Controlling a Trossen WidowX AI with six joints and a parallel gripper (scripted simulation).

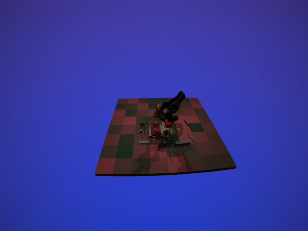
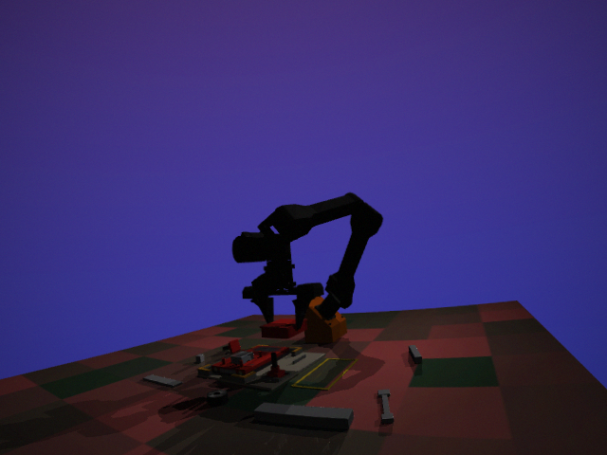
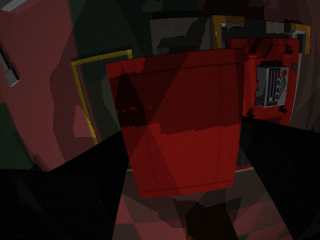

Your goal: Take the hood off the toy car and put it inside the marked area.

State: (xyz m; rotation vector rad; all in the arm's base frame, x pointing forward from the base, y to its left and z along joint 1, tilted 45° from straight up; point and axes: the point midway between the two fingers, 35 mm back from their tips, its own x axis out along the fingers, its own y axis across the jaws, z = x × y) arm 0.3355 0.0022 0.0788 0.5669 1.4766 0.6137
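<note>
The square tabletop (image 2: pixel 455 337), a matt checker of dull red and dark green, lies in heavy shadow; several squares toward its near edge are hard to separate. The black jointed arm (image 2: pixel 359 229) reads as a silhouette with no surface detail, rising from an orange wedge-shaped base (image 2: pixel 325 329) near the far edge. The black parallel-jaw gripper (image 2: pixel 283 313) hangs above the table's middle, clamped on the flat red rectangular hood (image 3: pixel 180 127), which is held clear of the table; both fingers appear in the wrist view only as dark masses at the lower corners, and the contact faces are hidden. The red toy car (image 2: pixel 249 361) sits on a pale grey plate near the centre, its engine bay exposed. Beside it lies the yellow-outlined rectangular marked area (image 2: pixel 324 373), partly covered by the hood in the wrist view. A long grey block (image 2: pixel 303 416) lies toward the near edge. A small dark wheel (image 2: pixel 216 395) lies beside it, too dim to resolve.
</note>
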